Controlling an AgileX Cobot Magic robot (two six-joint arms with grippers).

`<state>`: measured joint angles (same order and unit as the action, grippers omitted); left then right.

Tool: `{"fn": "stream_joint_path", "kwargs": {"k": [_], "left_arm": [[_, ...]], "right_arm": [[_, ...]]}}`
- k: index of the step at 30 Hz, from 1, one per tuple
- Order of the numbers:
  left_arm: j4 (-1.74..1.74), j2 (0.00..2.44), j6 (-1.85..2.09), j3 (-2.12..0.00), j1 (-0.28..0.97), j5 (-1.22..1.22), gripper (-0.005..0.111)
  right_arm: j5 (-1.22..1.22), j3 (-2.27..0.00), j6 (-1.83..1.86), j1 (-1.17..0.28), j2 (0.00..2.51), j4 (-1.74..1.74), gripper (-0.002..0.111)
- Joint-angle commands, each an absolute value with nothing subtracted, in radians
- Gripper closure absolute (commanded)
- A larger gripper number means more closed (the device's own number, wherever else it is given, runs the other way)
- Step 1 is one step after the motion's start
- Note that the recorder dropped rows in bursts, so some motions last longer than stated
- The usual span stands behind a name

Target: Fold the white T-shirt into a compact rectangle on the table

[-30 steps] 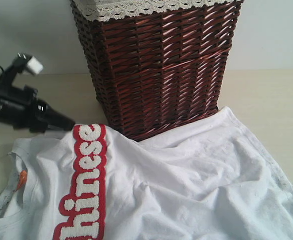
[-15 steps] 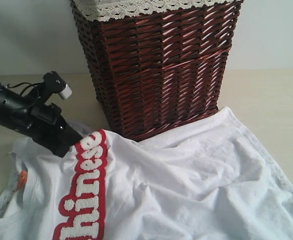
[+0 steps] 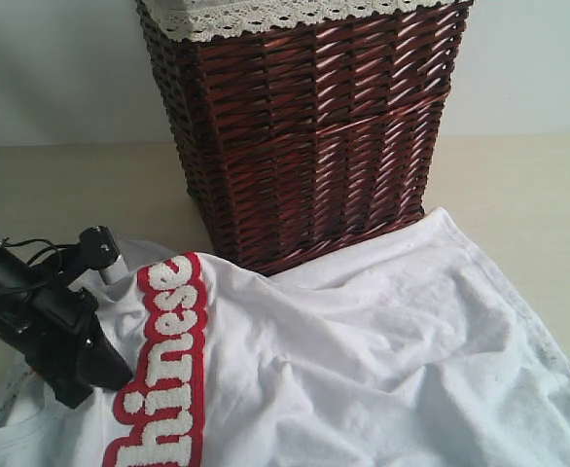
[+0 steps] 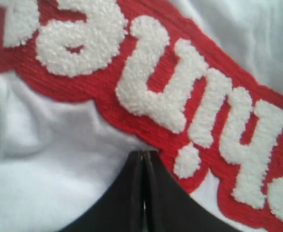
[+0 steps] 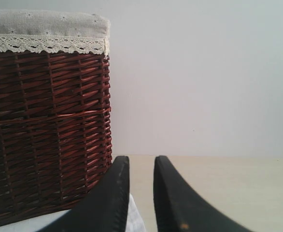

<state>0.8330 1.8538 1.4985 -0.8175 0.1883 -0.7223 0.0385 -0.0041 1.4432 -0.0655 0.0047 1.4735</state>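
At the white T-shirt [image 3: 363, 341], wrist views show left tool [image 4: 144, 155] closed, right tool [image 5: 141, 162] parted.

Item: table [image 3: 518, 185]. Broad, flat, pale beige wood-look top against a plain light wall.

Directly on it:
1. Wicker basket [image 3: 304, 136]: dark red-brown weave with a white lace-trimmed liner at the rim, standing upright.
2. White T-shirt [image 3: 382, 350]: spread out rumpled in front of the basket, its far edge touching the basket's base. A red band with fuzzy white lettering runs away from the basket's front left corner.

Bare tabletop shows on both sides of the basket.
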Motion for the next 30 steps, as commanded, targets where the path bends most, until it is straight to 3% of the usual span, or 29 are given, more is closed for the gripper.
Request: {"fn": "stream_joint_path", "kwargs": {"k": [1, 7, 13, 15, 21, 30], "left_arm": [[0.885, 1.803, 1.479, -0.838, 0.169, -0.727, 0.107], [1.021, 1.663, 1.565, -0.958, 0.069, -0.706, 0.107], [1.134, 1.758, 1.903, -1.048, 0.051, -0.663, 0.107], [1.144, 1.808, 2.039, -1.06, 0.051, -0.721, 0.102], [1.132, 1.944, 2.097, -1.114, 0.057, -0.796, 0.07], [1.127, 2.062, 2.097, -1.235, 0.08, -0.76, 0.069]], "right_arm": [[0.038, 0.0, 1.441, -0.067, 0.0, 1.473, 0.088], [0.038, 0.0, 1.441, -0.067, 0.0, 1.473, 0.088], [0.038, 0.0, 1.441, -0.067, 0.0, 1.473, 0.088], [0.038, 0.0, 1.441, -0.067, 0.0, 1.473, 0.088], [0.035, 0.0, 1.441, -0.067, 0.0, 1.473, 0.088], [0.035, 0.0, 1.441, -0.067, 0.0, 1.473, 0.088]]}}
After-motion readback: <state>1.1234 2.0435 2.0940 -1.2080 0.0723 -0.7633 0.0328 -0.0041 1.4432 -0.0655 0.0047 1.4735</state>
